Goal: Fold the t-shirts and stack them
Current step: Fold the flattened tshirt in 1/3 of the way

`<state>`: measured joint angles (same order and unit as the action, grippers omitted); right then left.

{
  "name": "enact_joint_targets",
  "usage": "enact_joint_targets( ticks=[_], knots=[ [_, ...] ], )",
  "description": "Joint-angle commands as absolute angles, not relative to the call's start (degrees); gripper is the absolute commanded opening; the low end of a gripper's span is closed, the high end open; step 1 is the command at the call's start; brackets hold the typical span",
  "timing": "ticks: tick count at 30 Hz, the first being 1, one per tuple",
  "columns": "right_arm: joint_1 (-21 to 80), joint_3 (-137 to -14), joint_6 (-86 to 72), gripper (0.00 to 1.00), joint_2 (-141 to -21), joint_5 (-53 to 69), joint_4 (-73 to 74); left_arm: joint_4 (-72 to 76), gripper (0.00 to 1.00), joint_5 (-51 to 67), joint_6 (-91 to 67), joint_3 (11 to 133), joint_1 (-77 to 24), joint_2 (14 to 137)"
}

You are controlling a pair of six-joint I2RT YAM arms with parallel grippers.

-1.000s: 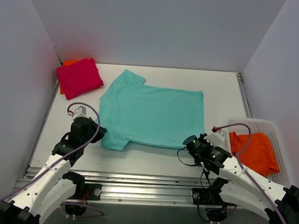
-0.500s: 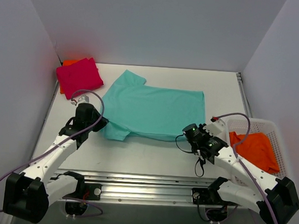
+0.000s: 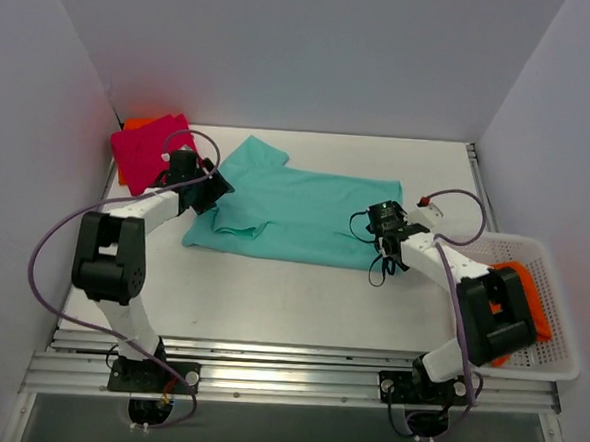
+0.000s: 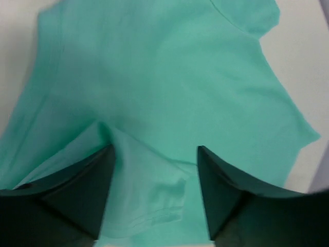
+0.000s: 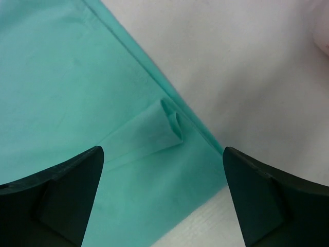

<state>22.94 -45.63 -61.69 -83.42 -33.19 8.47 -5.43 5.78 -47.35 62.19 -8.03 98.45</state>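
A teal t-shirt [image 3: 295, 216] lies across the middle of the table, a strip along its near edge folded in towards its middle. My left gripper [image 3: 215, 191] hovers open over its left end, near the sleeve. In the left wrist view the gripper [image 4: 155, 150] has only a folded sleeve [image 4: 154, 200] lying loose beneath it. My right gripper [image 3: 383, 226] stands open over the shirt's right end. In the right wrist view the gripper [image 5: 162, 150] is above a small curled corner [image 5: 169, 126] of the hem. A folded magenta-pink t-shirt [image 3: 151, 152] rests on an orange one [image 3: 133, 124] at the back left.
A white basket [image 3: 558, 337] sits at the right edge of the table with an orange t-shirt [image 3: 533, 301] in it, partly hidden by the right arm. Grey walls close in the left, back and right. White tabletop [image 3: 270, 300] shows in front of the teal shirt.
Both arms reached away from the front edge, carrying the teal shirt's near edge in to about its middle. Both grippers then opened and let the cloth go.
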Motion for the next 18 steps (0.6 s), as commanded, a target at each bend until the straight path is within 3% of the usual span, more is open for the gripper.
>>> enact_joint_targets(
  ticks=[1,2,5,11,18],
  knots=[
    [20.0,-54.5,-62.0,1.0,-92.5,-34.7,9.2,-6.3,0.83,12.3,-45.3,75.7,-6.2,111.3],
    [19.3,-56.9,-62.1,1.0,-96.7,-36.1,10.0,-5.6,0.95,12.9,-45.4,77.6,-5.6,114.2],
    [18.9,-64.4,-62.6,1.0,-100.1,-37.2,12.9,-4.0,0.94,13.9,-45.4,80.5,-5.0,114.3],
    [19.3,-70.4,-61.5,1.0,-96.8,-42.3,16.2,-5.5,0.94,7.7,-42.9,75.6,-4.5,99.7],
    [25.6,-63.9,-54.9,0.99,-86.8,-38.6,7.4,-5.3,0.97,0.5,-43.1,61.9,-5.6,82.3]
  ],
)
